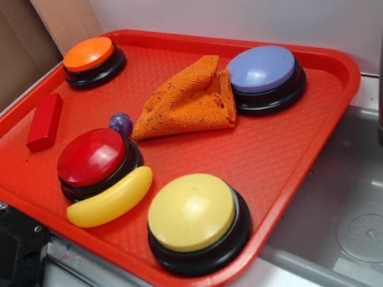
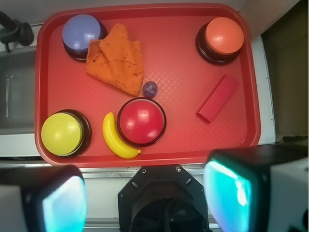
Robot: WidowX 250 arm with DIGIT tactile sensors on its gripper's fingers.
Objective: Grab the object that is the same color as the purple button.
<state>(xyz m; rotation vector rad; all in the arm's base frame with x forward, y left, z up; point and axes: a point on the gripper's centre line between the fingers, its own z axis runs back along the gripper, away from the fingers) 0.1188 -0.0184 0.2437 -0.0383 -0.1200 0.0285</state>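
Purple ball beside red button; gripper well apart, spread wide, empty.

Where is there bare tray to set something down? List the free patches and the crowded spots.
Free: the stretch of red tray between the red button and the red block; also the middle between the orange cloth and orange button.
Crowded: the purple ball is wedged between cloth and red button, the banana against that button.

Red tray; orange cloth; banana; red block
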